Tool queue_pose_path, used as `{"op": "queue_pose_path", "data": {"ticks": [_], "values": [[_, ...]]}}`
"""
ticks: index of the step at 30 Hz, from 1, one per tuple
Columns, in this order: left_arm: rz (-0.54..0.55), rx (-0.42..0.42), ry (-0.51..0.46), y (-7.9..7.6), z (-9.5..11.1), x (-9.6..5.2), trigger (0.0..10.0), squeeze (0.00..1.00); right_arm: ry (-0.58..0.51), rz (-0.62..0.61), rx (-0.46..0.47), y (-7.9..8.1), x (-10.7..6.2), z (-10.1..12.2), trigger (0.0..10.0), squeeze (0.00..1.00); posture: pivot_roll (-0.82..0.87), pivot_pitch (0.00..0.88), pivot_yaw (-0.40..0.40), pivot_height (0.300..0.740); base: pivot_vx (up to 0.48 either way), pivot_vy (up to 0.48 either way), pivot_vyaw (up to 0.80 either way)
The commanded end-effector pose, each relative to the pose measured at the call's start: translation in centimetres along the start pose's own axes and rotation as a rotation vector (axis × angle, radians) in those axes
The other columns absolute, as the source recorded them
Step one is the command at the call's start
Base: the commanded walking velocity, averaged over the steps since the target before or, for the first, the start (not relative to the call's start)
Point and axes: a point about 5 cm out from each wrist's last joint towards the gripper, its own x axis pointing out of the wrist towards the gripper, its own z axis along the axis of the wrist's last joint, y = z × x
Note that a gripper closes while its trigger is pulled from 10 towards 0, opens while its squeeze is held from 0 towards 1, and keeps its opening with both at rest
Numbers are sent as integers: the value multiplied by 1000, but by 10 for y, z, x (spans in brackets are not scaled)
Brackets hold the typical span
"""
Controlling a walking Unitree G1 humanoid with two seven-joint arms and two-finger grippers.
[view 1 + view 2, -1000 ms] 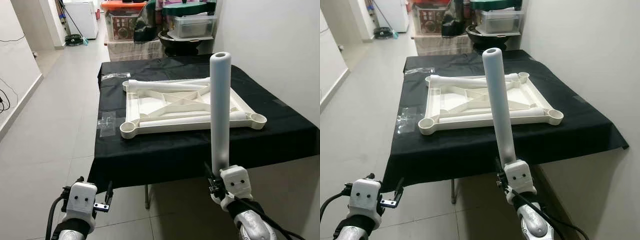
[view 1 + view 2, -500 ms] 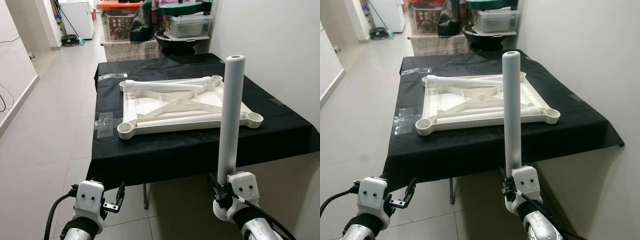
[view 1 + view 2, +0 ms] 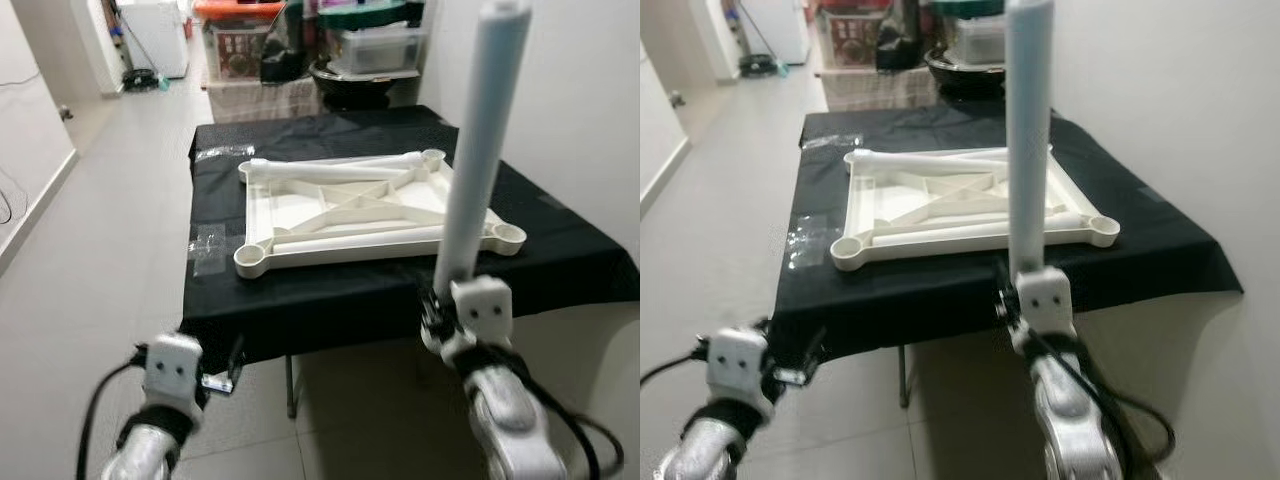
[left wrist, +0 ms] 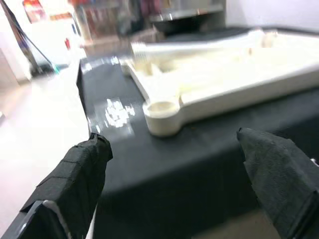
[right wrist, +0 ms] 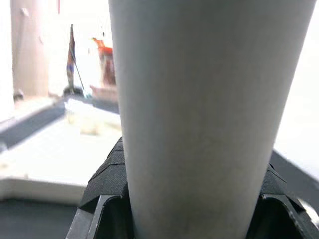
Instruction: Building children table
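Note:
A white plastic table top lies upside down on a black-draped table, with round leg sockets at its corners and two white legs lying across it. My right gripper is shut on the base of another white table leg, held upright in front of the table's near edge. In the right wrist view the leg sits between the black fingers. My left gripper is open and holds nothing, low at the table's near left corner. The left wrist view looks across the cloth at a corner socket.
Strips of clear tape are stuck on the cloth left of the table top. A white wall runs along the right. Storage boxes and a dark bowl are stacked behind the table. Tiled floor stretches to the left.
My right arm has lifted the leg higher and nearer the table edge, tilting its top slightly right. The left gripper has risen a little. The picture is now blurred.

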Motion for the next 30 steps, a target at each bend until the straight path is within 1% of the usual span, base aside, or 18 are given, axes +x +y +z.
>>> {"op": "queue_pose_path", "data": {"ticks": [1,4,7,11,13,21,23,24,26,28,29,30], "values": [[22,-3,15,3,-3,-2,10000,0,18,-1,20,0,1,-5,10000,0,3,0,-34,740,0,0,0],[19,-10,0,2,-1,0,10000,0,4,3,45,1,10,-1,10000,0,9,0,-39,740,200,0,0],[10,-6,-3,1,0,0,10000,0,1,17,61,2,13,-1,10000,0,13,0,-38,740,411,0,0],[8,-6,-4,1,0,0,10000,0,-1,23,64,3,14,-1,10000,0,11,0,-35,740,480,0,0],[5,-8,-11,2,2,3,10000,0,2,25,70,4,15,-1,10000,0,6,0,-27,740,480,0,0],[5,-8,-11,2,2,3,10000,0,2,25,70,4,15,-1,10000,0,6,0,-27,740,480,0,0],[-1,-8,-16,2,3,6,10000,0,2,29,73,6,17,-1,10000,0,4,0,-20,740,480,0,0],[-12,-4,-23,1,4,9,10000,0,-9,35,103,9,25,3,10000,0,11,0,-17,740,315,0,0],[-24,2,-28,0,6,12,10000,0,-22,45,144,11,37,9,10000,0,15,0,-20,740,311,0,0],[-25,4,-28,0,6,12,10000,0,-25,47,154,11,40,10,10000,0,15,0,-20,740,292,0,0],[-20,5,-25,0,6,13,10000,0,-32,55,163,10,43,12,10000,0,15,0,-23,740,0,0,0],[-20,5,-25,0,6,13,10000,0,-32,55,163,10,43,12,10000,0,15,0,-23,740,0,0,0]]}}
